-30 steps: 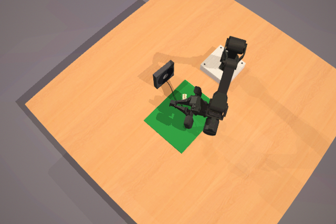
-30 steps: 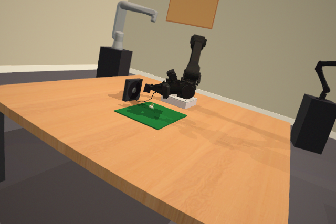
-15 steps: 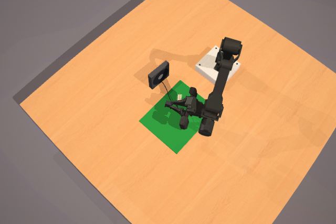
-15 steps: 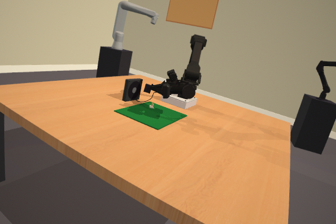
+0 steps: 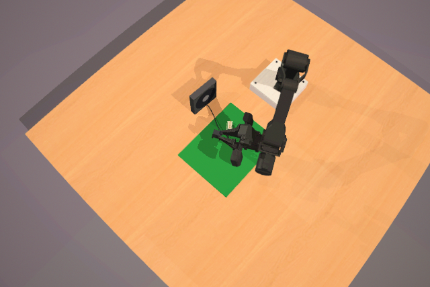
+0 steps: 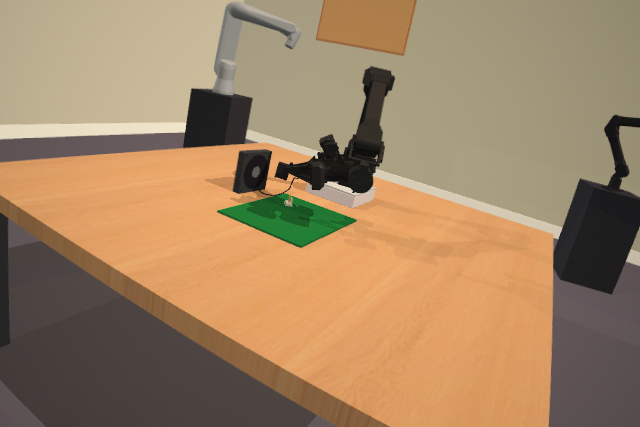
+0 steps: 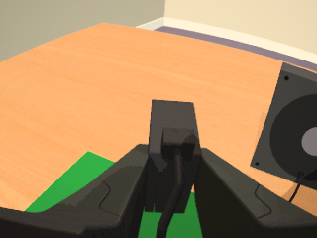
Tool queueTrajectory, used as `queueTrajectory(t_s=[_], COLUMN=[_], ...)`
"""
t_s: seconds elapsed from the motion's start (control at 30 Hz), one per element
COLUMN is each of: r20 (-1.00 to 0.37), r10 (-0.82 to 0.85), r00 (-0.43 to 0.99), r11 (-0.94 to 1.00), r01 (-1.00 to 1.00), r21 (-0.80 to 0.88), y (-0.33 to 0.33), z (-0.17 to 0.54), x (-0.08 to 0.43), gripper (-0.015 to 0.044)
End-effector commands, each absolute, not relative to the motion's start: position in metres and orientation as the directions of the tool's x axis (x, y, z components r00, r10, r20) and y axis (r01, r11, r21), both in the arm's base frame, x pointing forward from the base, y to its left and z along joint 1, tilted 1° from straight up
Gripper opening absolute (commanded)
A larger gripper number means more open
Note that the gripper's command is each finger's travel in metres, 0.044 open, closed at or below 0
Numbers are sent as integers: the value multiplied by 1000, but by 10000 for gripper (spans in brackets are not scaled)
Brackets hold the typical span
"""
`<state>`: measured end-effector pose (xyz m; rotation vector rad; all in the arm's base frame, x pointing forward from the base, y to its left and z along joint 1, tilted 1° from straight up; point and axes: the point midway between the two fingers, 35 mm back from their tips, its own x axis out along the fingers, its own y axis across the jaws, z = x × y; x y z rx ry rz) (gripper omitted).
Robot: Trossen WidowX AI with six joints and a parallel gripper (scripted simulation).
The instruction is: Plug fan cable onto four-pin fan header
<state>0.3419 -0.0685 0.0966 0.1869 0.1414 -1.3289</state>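
Observation:
My gripper [image 5: 216, 134] [image 6: 282, 170] [image 7: 170, 157] is shut on the dark plug [image 7: 178, 140] of the fan's cable, above the board and clear of it. The plug shows between the fingertips in the wrist view, its cable [image 7: 175, 190] [image 5: 213, 116] [image 6: 283, 193] hanging down from it and running to the fan. The green board [image 5: 222, 181] [image 6: 302, 237] [image 7: 74, 178] lies flat on the table. The small cream fan header [image 5: 230, 124] [image 6: 286, 201] stands near the board's back corner, beside and below the fingers. The header is not visible in the wrist view.
The black fan [image 5: 203, 96] [image 6: 252, 171] [image 7: 277, 119] stands upright just beyond the board's edge. The arm's white base [image 5: 260, 80] [image 6: 356, 198] is behind the board. Other arms on pedestals stand away from the table.

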Motion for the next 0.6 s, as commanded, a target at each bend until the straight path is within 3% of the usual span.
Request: queueTrajectory(t_s=[0.0, 0.57], r20=[-209, -209], r10=[-950, -950], r00=[232, 232], r11=[228, 228], r01=[973, 973], r21=[43, 43], y=[-68, -64], z=[92, 86], x=[341, 340], gripper=[0, 0])
